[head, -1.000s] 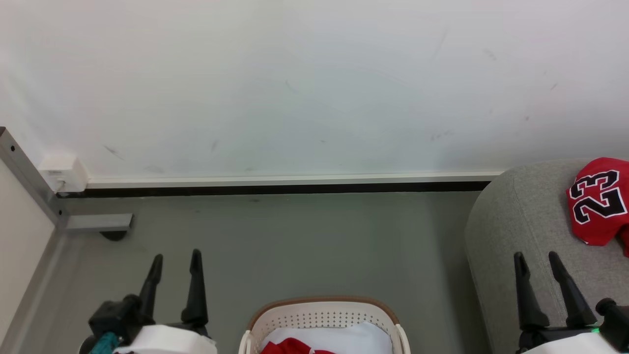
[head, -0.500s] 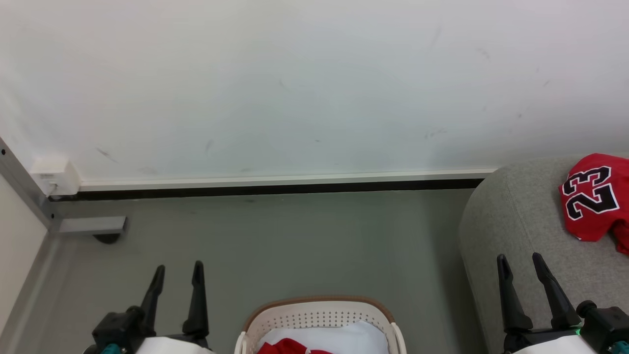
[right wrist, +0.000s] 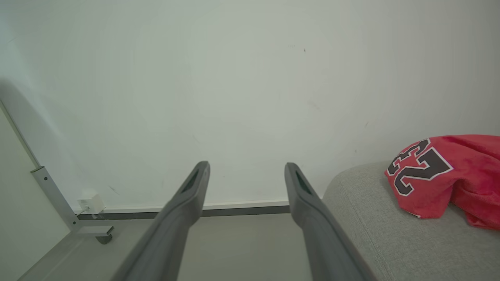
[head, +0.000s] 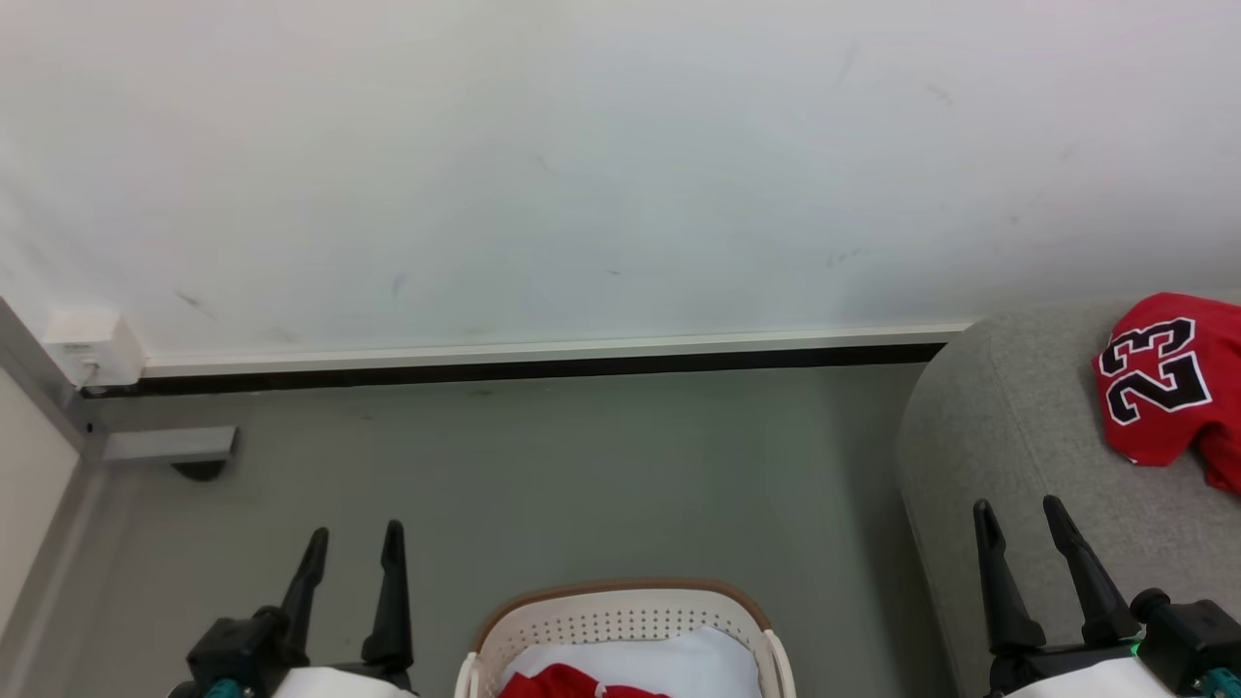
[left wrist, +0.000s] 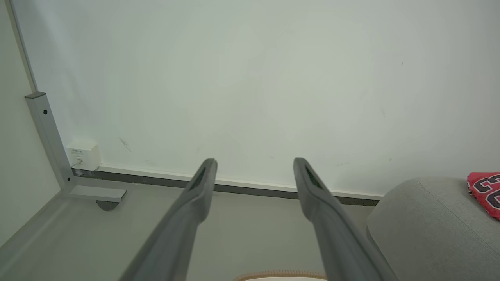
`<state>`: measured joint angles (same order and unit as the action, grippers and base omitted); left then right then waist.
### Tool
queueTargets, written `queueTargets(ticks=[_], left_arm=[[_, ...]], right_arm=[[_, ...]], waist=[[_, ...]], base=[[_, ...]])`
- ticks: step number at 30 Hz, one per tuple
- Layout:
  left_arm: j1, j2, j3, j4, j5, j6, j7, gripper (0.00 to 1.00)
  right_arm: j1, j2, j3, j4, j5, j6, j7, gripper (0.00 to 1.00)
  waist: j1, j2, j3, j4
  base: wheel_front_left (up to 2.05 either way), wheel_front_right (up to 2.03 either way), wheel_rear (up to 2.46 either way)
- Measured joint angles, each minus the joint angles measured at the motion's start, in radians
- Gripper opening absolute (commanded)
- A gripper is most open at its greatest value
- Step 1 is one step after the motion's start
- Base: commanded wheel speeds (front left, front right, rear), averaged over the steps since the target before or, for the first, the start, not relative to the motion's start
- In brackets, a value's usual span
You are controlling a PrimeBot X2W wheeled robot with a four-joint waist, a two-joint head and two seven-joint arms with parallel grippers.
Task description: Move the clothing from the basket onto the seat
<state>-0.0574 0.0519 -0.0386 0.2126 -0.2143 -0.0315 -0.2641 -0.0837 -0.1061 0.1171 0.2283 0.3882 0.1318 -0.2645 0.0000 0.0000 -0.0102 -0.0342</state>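
The cream basket (head: 620,588) with a brown rim sits at the bottom centre of the head view, and its rim edge (left wrist: 281,275) also shows in the left wrist view. Inside it lies a red garment (head: 562,684) on a pale white cloth (head: 679,659). The red "23" jersey (head: 1159,383) (right wrist: 429,175) (left wrist: 484,191) rests on the grey seat (head: 1008,436) (right wrist: 375,226) (left wrist: 429,222) at the right. My left gripper (head: 355,531) (left wrist: 254,162) hangs open to the left of the basket. My right gripper (head: 1017,504) (right wrist: 247,166) stands open over the seat's near-left edge, holding nothing.
A white wall with a dark baseboard (head: 543,368) runs across behind the grey floor (head: 582,465). At the left stand a grey metal frame post with a foot (head: 165,446) and a small white box (head: 82,349) on the wall.
The whole picture has slid a little left, so the camera turned slightly. The left gripper sits lower in the view. Both grippers stay open.
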Motion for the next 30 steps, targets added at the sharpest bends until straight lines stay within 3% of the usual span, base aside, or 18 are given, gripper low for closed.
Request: queueTargets(ticks=[9, 20, 30], left_arm=[[-0.032, -0.002, -0.017, 0.045, 0.021, -0.03, 0.0, 1.0], [-0.229, 0.023, -0.133, 0.331, 0.037, -0.082, 0.035, 1.0], [-0.427, 0.073, -0.253, 0.598, 0.061, -0.096, 0.086, 1.0]], right_arm=[[-0.028, -0.01, 0.021, -0.009, 0.001, 0.0, 0.0, 1.0], [-0.108, -0.014, -0.007, -0.059, 0.006, 0.0, 0.0, 1.0], [-0.201, 0.018, -0.044, -0.127, 0.017, 0.0, 0.0, 1.0]], waist=[[0.0, 0.0001, 0.032, -0.057], [0.0002, 0.0, 0.17, -0.149], [0.0003, 0.0001, 0.341, -0.232]], base=[[0.0, 0.0, 0.0], [0.0, 0.0, 0.0], [0.0, 0.0, 0.0]])
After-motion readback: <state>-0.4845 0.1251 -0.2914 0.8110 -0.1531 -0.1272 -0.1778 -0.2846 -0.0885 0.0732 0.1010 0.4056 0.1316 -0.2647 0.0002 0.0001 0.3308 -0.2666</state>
